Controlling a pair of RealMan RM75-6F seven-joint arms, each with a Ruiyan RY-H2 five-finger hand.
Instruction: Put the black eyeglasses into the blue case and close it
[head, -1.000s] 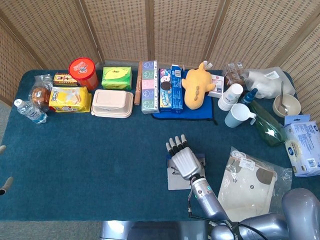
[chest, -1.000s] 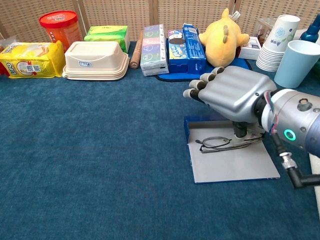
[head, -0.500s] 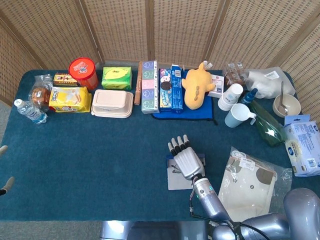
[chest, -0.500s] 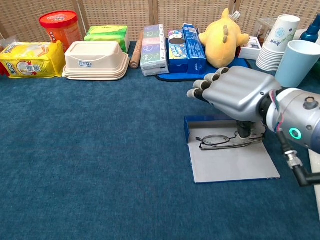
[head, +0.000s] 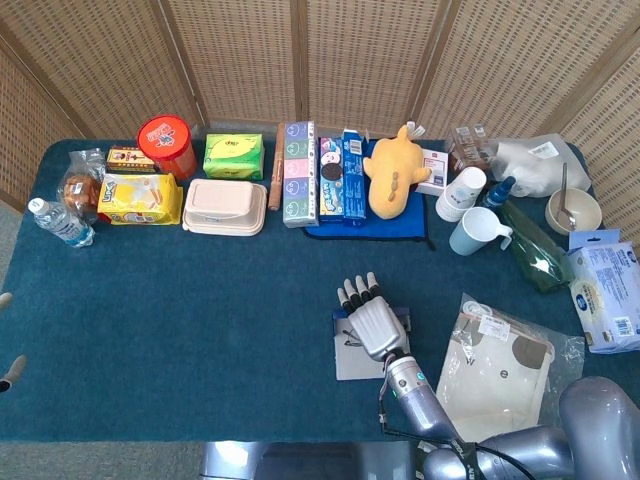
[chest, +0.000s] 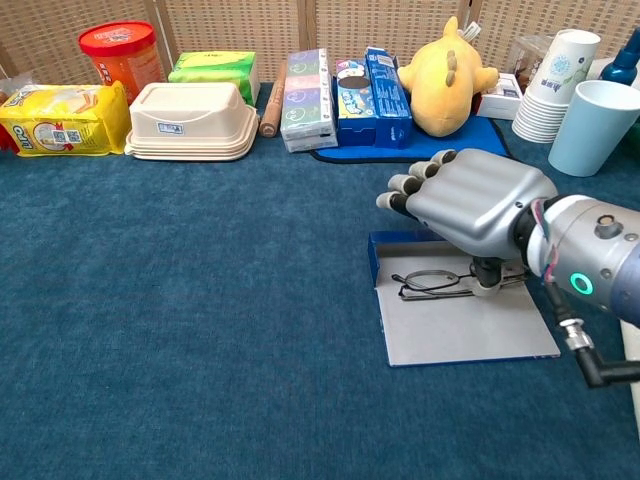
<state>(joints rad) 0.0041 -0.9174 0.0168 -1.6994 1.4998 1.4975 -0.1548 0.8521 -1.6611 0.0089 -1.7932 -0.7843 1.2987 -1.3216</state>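
Observation:
The blue case (chest: 465, 330) lies opened flat on the teal table, grey lining up; in the head view the case (head: 352, 362) sits front centre. The black eyeglasses (chest: 430, 284) lie folded on the lining near its far edge. My right hand (chest: 478, 200) hovers palm down over the far half of the case, fingers stretched toward the far left, thumb pointing down onto the right end of the glasses. From above, the right hand (head: 374, 322) covers most of the glasses. Only two fingertips of my left hand (head: 7, 372) show, at the left edge.
A row of goods lines the far side: red tin (head: 165, 142), yellow packet (head: 140, 197), beige lunch box (chest: 190, 120), tissue packs (chest: 308, 98), yellow plush (chest: 445, 75), paper cups (chest: 555, 85), blue mug (chest: 592, 125). A plastic bag (head: 500, 365) lies right of the case.
My right hand has shifted slightly right and lower over the case, its thumb coming down at the glasses' right end. The glasses have barely moved.

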